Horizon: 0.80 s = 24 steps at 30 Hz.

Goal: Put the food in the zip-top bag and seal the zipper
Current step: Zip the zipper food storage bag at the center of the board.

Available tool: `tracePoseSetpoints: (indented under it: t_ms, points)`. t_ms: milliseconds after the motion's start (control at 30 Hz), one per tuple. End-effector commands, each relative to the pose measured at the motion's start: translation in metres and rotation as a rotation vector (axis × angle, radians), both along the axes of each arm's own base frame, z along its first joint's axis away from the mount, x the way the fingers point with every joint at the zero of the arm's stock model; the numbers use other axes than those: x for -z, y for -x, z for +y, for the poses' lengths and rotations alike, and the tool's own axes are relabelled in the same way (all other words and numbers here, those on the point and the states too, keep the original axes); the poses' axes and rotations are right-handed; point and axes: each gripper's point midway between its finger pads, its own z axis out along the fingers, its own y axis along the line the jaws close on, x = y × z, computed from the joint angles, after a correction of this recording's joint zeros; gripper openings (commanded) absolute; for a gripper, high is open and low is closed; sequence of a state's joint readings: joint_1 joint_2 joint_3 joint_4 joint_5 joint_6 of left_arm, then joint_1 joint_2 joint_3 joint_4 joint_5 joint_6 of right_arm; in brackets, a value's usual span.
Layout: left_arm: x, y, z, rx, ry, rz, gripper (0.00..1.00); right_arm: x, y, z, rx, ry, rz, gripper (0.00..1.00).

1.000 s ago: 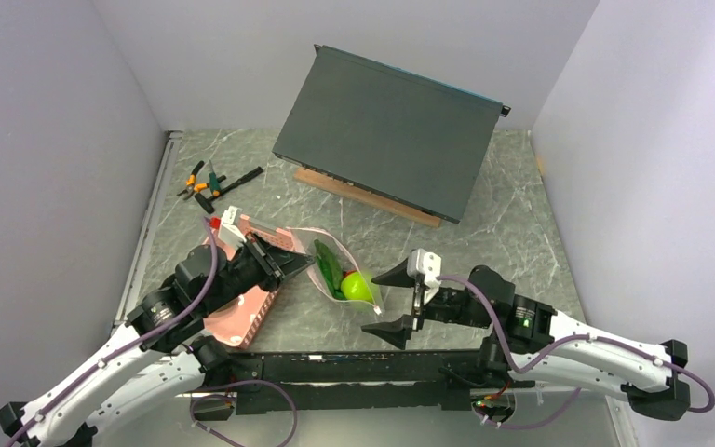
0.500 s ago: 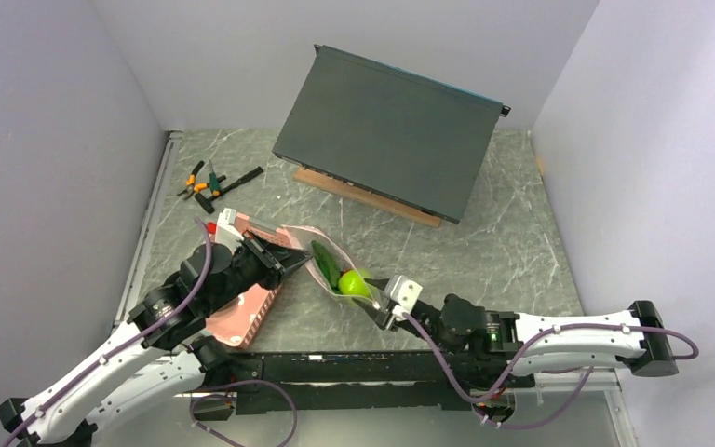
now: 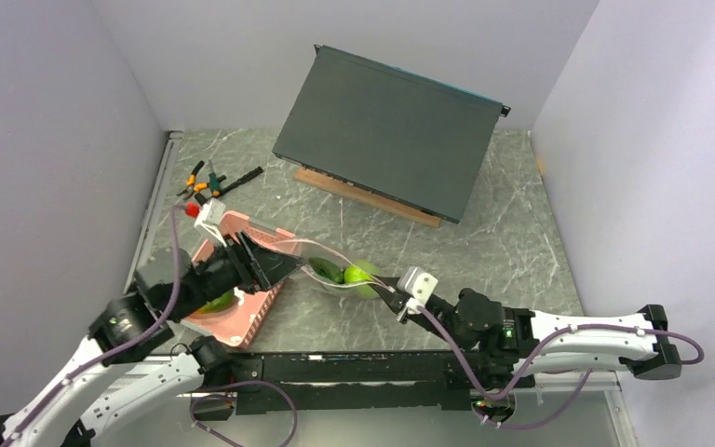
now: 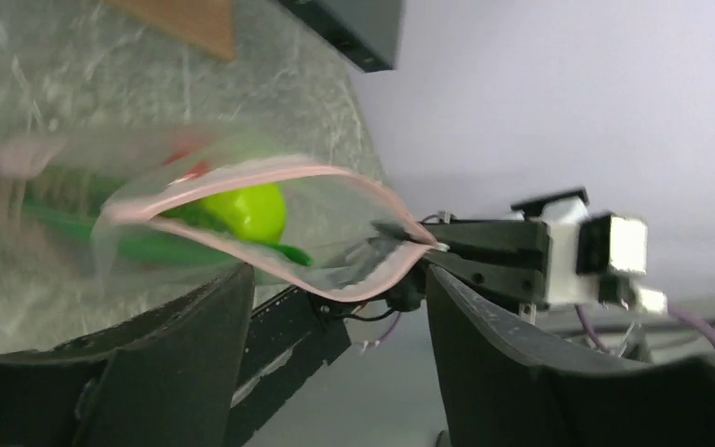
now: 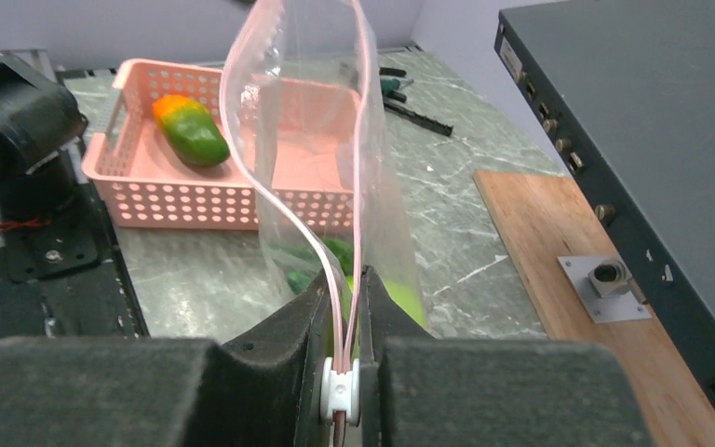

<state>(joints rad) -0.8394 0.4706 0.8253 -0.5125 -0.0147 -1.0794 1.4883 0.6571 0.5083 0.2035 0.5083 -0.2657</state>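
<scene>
Zip-top bag (image 3: 330,265) slack, mouth gaping, green food (image 3: 361,275) inside; right jaws pinch zipper (image 4: 270,171), left jaws spread.

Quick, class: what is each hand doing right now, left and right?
The left hand: open, fingers spread wide.
The right hand: shut on the zipper of the zip-top bag.

On the grey marbled table (image 3: 512,233) lie a pink basket (image 3: 253,317), pliers (image 3: 200,182) and a wooden board (image 3: 354,193).
</scene>
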Motion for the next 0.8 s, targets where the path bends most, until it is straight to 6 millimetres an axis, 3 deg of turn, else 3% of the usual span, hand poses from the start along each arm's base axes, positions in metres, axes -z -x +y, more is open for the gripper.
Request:
tracePoseSetpoints:
  t_ms: [0, 67, 233, 400, 633, 767]
  points:
    - [-0.060, 0.018, -0.004, 0.266, -0.304, -0.497, 0.76, -0.039, 0.016, -0.001, -0.096, -0.081, 0.044, 0.00]
    - [-0.064, 0.022, -0.018, 0.403, -0.388, -0.625, 0.85, -0.037, 0.022, 0.000, -0.130, -0.071, 0.067, 0.00]
    - [-0.069, 0.019, -0.051, 0.572, -0.588, -1.046, 0.91, -0.034, 0.023, -0.002, -0.132, -0.061, 0.091, 0.00]
    - [-0.068, 0.025, -0.085, 0.701, -0.607, -1.340, 1.00, -0.036, 0.027, 0.000, -0.152, -0.055, 0.101, 0.00]
    - [-0.060, 0.042, -0.118, 0.888, -0.588, -1.407, 1.00, -0.037, 0.028, -0.003, -0.158, -0.047, 0.106, 0.00]
    - [-0.031, 0.051, -0.132, 1.032, -0.629, -1.329, 0.98, -0.038, 0.028, -0.002, -0.161, -0.049, 0.100, 0.00]
